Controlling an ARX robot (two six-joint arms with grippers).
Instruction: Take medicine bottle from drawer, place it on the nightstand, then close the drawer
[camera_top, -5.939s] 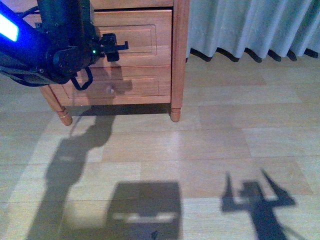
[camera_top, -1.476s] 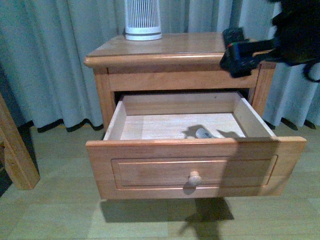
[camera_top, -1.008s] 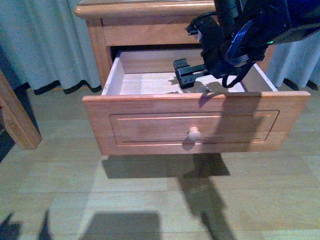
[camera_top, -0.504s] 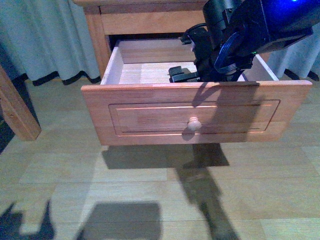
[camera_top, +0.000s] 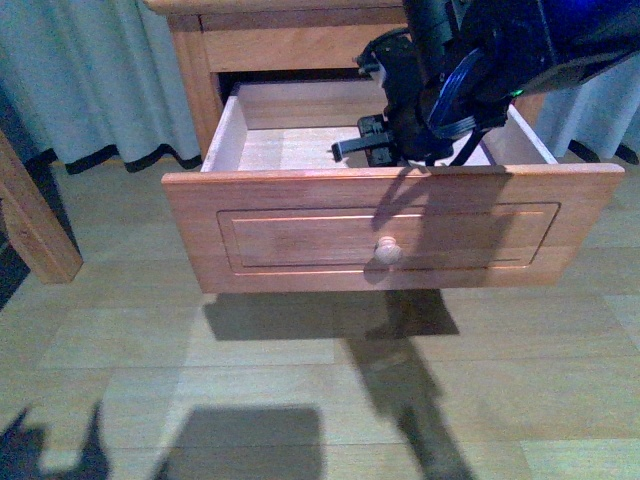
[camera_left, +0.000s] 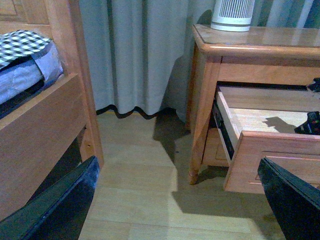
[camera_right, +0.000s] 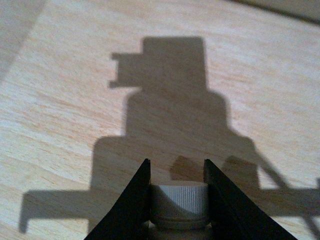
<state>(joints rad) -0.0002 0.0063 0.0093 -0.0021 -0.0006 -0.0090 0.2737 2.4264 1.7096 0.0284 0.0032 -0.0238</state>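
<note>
1 drawer (camera_top: 300, 240), pulled out | 1 medicine bottle (camera_right: 179, 200), pinched in right gripper (camera_right: 176, 168)

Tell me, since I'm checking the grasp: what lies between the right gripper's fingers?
The medicine bottle, its ribbed cap touching both fingers of the right gripper; the right wrist view shows it.

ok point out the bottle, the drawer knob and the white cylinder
bottle (camera_right: 179, 202): right wrist view, on its ribbed cap
knob (camera_top: 388, 252): front view, round face
cylinder (camera_left: 232, 14): left wrist view, ribbed side
</note>
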